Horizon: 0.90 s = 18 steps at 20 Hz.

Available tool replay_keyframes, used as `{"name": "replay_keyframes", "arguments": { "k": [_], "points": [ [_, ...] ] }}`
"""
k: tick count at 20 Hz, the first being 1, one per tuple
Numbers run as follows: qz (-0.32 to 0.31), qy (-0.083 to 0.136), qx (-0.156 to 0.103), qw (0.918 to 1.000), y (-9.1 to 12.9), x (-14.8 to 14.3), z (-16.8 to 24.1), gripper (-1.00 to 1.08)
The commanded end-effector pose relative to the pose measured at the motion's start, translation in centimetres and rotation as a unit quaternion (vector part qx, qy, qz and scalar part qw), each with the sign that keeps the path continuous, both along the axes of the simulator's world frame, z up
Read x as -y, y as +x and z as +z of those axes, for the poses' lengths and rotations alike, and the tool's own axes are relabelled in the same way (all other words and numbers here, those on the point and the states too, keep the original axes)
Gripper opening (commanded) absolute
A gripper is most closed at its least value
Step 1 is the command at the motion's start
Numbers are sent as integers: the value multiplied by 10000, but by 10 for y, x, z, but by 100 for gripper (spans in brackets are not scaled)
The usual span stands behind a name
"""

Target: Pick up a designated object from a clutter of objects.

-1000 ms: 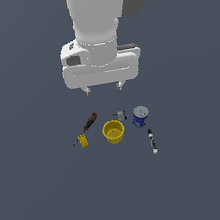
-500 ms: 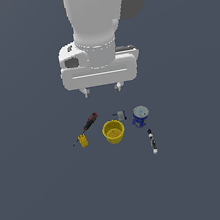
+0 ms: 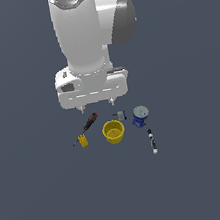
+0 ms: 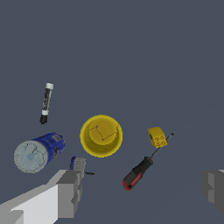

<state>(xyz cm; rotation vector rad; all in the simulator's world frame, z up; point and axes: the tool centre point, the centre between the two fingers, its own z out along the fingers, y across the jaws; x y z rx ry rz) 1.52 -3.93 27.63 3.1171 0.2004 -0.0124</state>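
Note:
The small orange-yellow block (image 3: 84, 141) (image 4: 157, 137) lies on the dark floor at the tip of the red-and-black screwdriver (image 3: 88, 125) (image 4: 140, 171). The yellow cup (image 3: 113, 131) (image 4: 101, 135) stands upright beside them. The blue can with a pale lid (image 3: 140, 116) (image 4: 38, 152), the black-white marker (image 3: 152, 141) (image 4: 46, 103) and a tiny grey piece (image 3: 119, 115) (image 4: 78, 165) lie close by. My gripper (image 3: 97, 105) (image 4: 142, 192) hangs open and empty well above the clutter, its fingers (image 4: 70, 192) spread wide.
The dark flat floor (image 3: 56, 202) spreads all around the small cluster. The arm's white body (image 3: 82, 40) rises above the objects in the exterior view.
The gripper and arm have shifted slightly toward the exterior view's left and downward. The objects have not moved.

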Motion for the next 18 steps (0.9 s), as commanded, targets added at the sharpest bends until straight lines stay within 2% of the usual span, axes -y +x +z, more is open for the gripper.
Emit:
{"name": "replay_keyframes", "arguments": {
  "k": [1,8,18],
  "points": [
    [136,28,-2,9999,4,11,-20,100],
    [596,94,9,9982,8,51,-90,100],
    [1125,109,22,9936,-3,99,-173,100]
  ]
}}
